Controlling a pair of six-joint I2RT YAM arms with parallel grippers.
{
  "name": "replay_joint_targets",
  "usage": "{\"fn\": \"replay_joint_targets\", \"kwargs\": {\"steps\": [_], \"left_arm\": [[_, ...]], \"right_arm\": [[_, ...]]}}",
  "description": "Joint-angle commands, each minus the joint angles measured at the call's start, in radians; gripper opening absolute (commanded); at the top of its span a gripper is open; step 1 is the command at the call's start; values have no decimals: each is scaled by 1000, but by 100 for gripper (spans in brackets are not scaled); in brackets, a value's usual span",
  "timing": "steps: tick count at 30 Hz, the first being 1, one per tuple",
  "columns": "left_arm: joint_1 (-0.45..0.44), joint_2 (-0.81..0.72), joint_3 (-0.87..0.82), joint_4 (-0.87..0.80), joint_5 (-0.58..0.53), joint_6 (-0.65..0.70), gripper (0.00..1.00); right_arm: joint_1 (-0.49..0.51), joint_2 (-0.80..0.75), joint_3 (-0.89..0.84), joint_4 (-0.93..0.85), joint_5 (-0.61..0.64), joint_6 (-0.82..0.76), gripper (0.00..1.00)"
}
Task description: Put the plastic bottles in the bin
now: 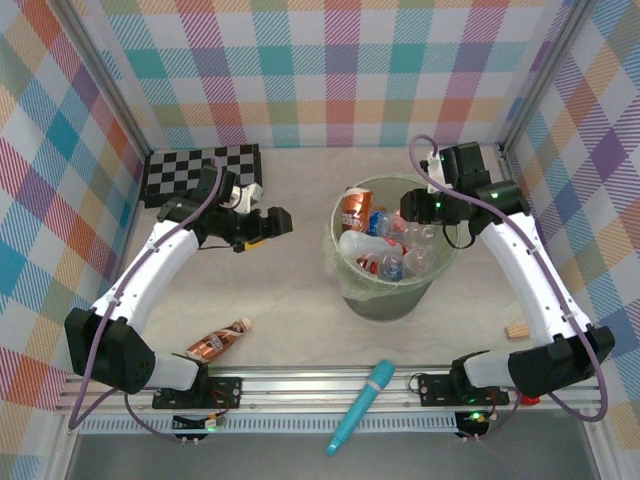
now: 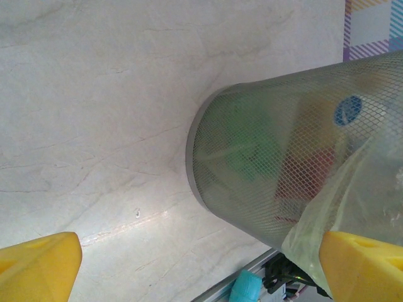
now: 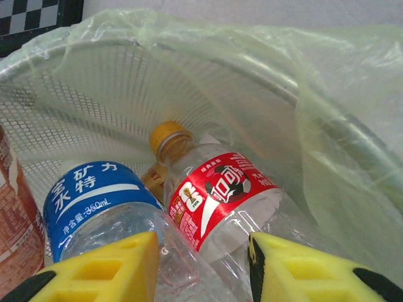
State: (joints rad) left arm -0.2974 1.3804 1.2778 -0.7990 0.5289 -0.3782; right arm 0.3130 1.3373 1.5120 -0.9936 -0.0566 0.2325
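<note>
Pastel plaid walls (image 1: 330, 70) across top and both sides. Pale marbled tabletop (image 1: 300, 330) at centre. Aluminium rail (image 1: 300, 388) along bottom. Lighting even.

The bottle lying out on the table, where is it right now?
In the top view, the orange-brown-labelled bottle lies on its side at the front left, close to the left arm's base and well left of the bin.

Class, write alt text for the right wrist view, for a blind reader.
The right gripper, yellow-fingered, hangs above a clear plastic bottle with a red label inside the pale-green mesh bin, beside a blue-labelled clear bottle.
</note>
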Motion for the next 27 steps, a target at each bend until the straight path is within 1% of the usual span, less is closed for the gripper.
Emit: {"fn": "replay_joint_targets", "kwargs": {"steps": [1,3,5,8,11,13,14,17,19,22,24,27], "left_arm": [[12,14,16,-13,0,-6,97],[12,15,28,-34,-7,2,97],[15,19,58,-101,-47,22,97],[15,33,133,-313,-203,55,98],[12,48,191,-557,-348,102,100],[12,31,196,-663,-429,83,100],[11,9,185,-703,-452,62,100],[-5,-73,121,-766,-449,26,100],[-21,-128,60,-798,-449,-39,100],[-53,-239,-82,-769,-432,-176,100],[-60,-286,-164,-741,-429,-199,100],[-83,-287,-229,-704,-472,-210,100]], "right_arm": [[9,19,78,-51,-15,4,44],[8,31,160,-93,23,-27,46],[6,46,252,-132,49,-54,48],[6,70,378,-174,57,-84,50],[6,89,427,-174,26,-98,54],[5,102,432,-168,15,-99,57],[4,109,430,-165,10,-98,59],[4,120,424,-148,-7,-100,64],[4,131,429,-140,-10,-104,66],[2,150,446,-138,-30,-109,67],[1,164,460,-143,-41,-113,67],[1,179,467,-147,-53,-122,67]]}}
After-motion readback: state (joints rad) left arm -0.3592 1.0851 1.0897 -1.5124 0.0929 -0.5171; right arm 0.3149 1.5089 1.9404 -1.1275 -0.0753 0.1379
